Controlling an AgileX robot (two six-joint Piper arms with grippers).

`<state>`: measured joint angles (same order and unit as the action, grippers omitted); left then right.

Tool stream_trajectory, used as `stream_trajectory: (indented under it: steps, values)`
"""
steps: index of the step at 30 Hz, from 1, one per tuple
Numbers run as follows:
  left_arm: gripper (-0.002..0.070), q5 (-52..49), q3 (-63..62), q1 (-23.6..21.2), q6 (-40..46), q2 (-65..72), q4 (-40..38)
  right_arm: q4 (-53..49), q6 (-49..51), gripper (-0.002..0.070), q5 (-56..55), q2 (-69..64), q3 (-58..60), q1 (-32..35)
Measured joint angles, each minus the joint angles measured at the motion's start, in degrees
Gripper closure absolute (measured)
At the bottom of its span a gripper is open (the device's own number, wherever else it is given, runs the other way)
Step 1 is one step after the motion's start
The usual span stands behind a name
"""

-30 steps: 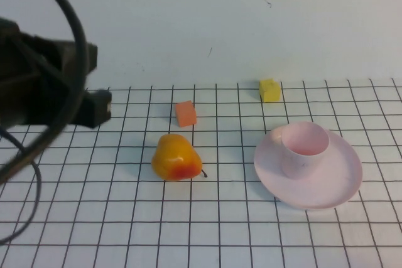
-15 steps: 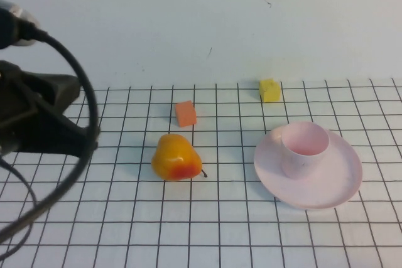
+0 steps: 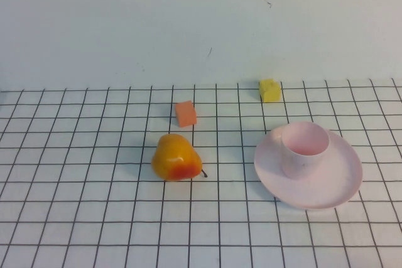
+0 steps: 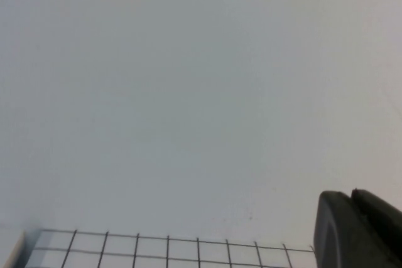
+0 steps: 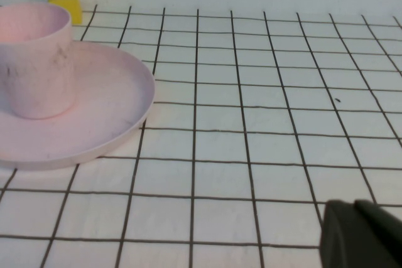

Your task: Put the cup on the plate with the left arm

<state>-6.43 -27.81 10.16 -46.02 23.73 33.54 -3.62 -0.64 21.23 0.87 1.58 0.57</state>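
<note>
The pale pink cup [image 3: 304, 147] stands upright on the pale pink plate [image 3: 333, 183] at the right of the gridded table, nothing holding it. The right wrist view shows the cup [image 5: 34, 59] on the plate [image 5: 107, 111] too. Neither arm shows in the high view. My left gripper [image 4: 350, 196] shows only in the left wrist view, its fingers together and empty, facing the white wall and the table's far edge. My right gripper [image 5: 353, 205] is low over the table, right of the plate, with its fingers together and empty.
An orange-yellow pear [image 3: 176, 158] lies left of the plate. An orange cube [image 3: 185, 113] sits behind the pear. A yellow cube [image 3: 270, 90] sits behind the plate, also in the right wrist view [image 5: 65, 1]. A white wall backs the table.
The left arm has drawn back to the left and left the high view. The cup, plate, pear and cubes have not moved.
</note>
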Motion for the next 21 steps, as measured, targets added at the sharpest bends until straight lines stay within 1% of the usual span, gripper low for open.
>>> stream_trajectory:
  steps: [5, 8, 11, 16, 19, 21]
  values:
    - [0.0676, 1.7, 11.2, -7.2, -6.2, -10.2, 0.3, 0.0, 0.0, 0.0678, 0.0, 0.0, 0.0, 0.0]
    - [0.0676, 2.1, 15.7, -9.6, -9.0, -15.7, 0.4, 0.0, 0.0, 0.0678, 0.0, 0.0, 0.0, 0.0]
    - [0.0676, 2.2, 18.9, -10.2, -10.3, -18.5, 0.4, 0.0, 0.6, 0.0678, 0.0, 0.0, 0.0, 0.0]
    - [0.0676, 2.9, 21.1, -10.2, -11.7, -19.0, 0.4, 0.0, 1.1, 0.0678, 0.0, 0.0, 0.0, 0.0]
    - [0.0676, 6.4, 21.6, -10.2, -11.9, -19.0, 0.4, 0.0, 1.2, 0.0678, 0.0, 0.0, 0.0, 0.0]
    - [0.0676, 9.1, 22.2, -10.2, -8.9, -19.0, -2.3, 0.0, 1.2, 0.0678, 0.0, 0.0, 0.0, 0.0]
